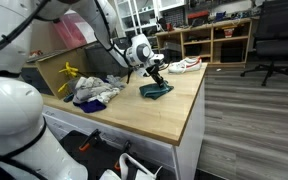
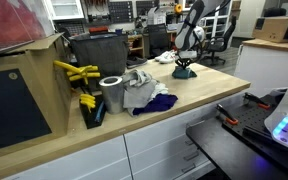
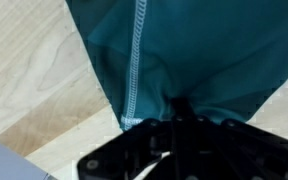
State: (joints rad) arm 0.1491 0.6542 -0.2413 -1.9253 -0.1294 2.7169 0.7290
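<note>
Right of centre in an exterior view, the hand point(image 1: 156, 74) hangs over a teal cloth point(image 1: 156, 91) near the edge of the pale wooden bench point(image 1: 154, 118). Its fingers are pinched fully together on a fold of that cloth. The cloth is a deep blue-green and small. It is bunched up toward the hand while the rest lies crumpled on the wood.

In the wrist view the cloth point(image 3: 194, 50) fills the upper middle and right of the frame. It is smooth, with a line of lighter stitching running down it, and it gathers into creases where it meets the dark hand point(image 3: 174, 118) at the bottom. Bare bench point(image 3: 34, 60) shows on the left.

In an exterior view the hand point(image 2: 184, 61) and the cloth point(image 2: 185, 72) sit small in the upper middle, at the far end of the bench point(image 2: 199, 105).

A heap of white, grey and blue cloths point(image 1: 94, 92) lies well apart from the teal one, toward the left of the frame, with a yellow tool point(image 1: 70, 72) behind it. The heap point(image 2: 144, 93) lies beside a grey cylinder point(image 2: 111, 93). A white item with red trim point(image 1: 187, 66) lies just beyond the teal cloth, up and to the right. Open shelves point(image 1: 219, 40) and an office chair point(image 1: 274, 45) stand in the upper right background.
</note>
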